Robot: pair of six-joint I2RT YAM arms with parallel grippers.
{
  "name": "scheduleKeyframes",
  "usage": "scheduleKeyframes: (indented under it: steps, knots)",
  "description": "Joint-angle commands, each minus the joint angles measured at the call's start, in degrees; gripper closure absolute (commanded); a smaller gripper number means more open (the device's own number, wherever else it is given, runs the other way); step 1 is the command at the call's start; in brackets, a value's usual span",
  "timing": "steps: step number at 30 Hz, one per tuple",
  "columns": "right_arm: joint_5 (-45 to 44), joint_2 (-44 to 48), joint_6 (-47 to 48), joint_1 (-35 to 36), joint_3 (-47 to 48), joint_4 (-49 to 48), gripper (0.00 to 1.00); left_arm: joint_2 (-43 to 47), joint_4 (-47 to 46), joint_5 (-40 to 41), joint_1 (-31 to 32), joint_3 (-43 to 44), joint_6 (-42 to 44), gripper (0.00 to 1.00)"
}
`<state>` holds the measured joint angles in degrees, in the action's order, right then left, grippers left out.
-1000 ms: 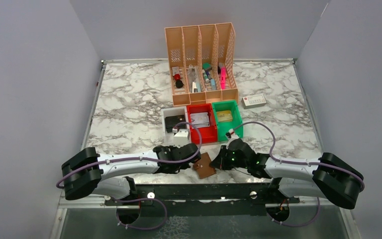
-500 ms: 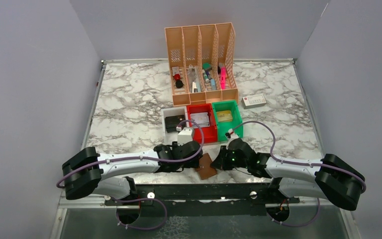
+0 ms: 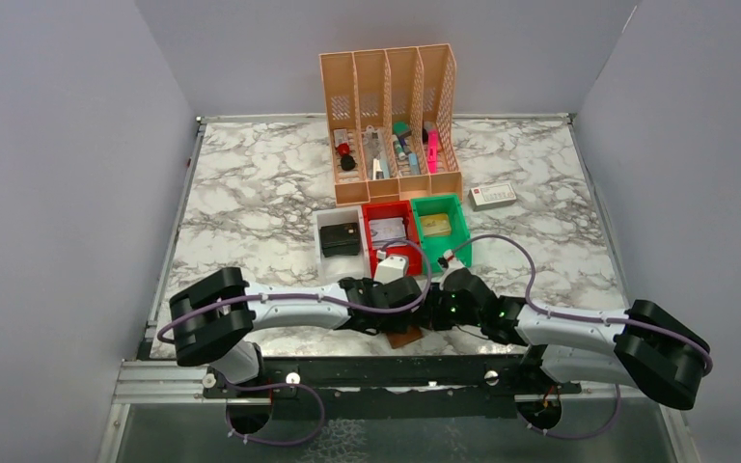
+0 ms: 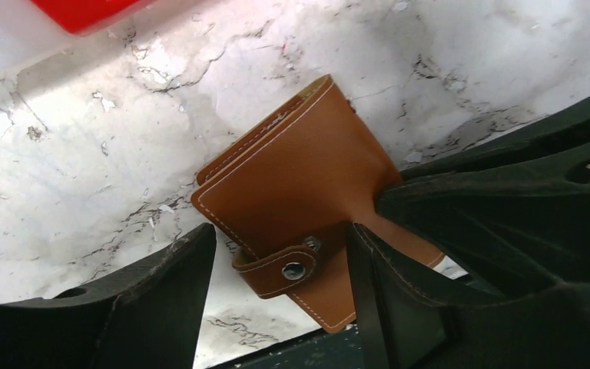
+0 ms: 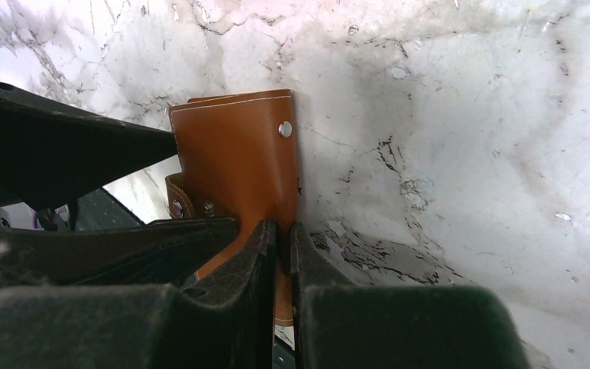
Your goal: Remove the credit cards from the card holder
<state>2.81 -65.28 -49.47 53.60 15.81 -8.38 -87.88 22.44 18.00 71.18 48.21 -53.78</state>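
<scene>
The brown card holder [image 4: 299, 184] sits at the near edge of the marble table [image 3: 251, 193]; the right gripper [image 5: 283, 231] clamps one edge of it; the left gripper [image 4: 276, 250] stands apart, fingers either side of its strap.

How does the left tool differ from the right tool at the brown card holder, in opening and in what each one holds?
The left tool stands open, its fingers wide apart on either side of the strap of the card holder; the right tool is shut. The left tool grips nothing, while the right tool pinches an edge of the card holder. Both are black and meet at the card holder.
</scene>
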Motion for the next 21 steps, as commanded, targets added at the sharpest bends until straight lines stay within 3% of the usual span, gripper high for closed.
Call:
scheduleKeyframes:
  steps: [1, 9, 21]
  knots:
    - [-3.21, 0.41, 0.81, 0.1, -0.68, 5.39, 0.87, -1.05, 6.39, 0.69, 0.82, 2.3, 0.62, 0.37]
    - [-3.81, -0.18, 0.45, 0.09, -0.5, 5.61, 0.87, 2.96, 9.49, 2.92, 1.15, -0.38, -1.22, 0.52]
    - [-3.54, 0.32, -0.17, 0.1, -0.71, 5.5, 0.87, 5.53, 8.54, 3.28, 1.11, -3.72, -2.41, 0.61]
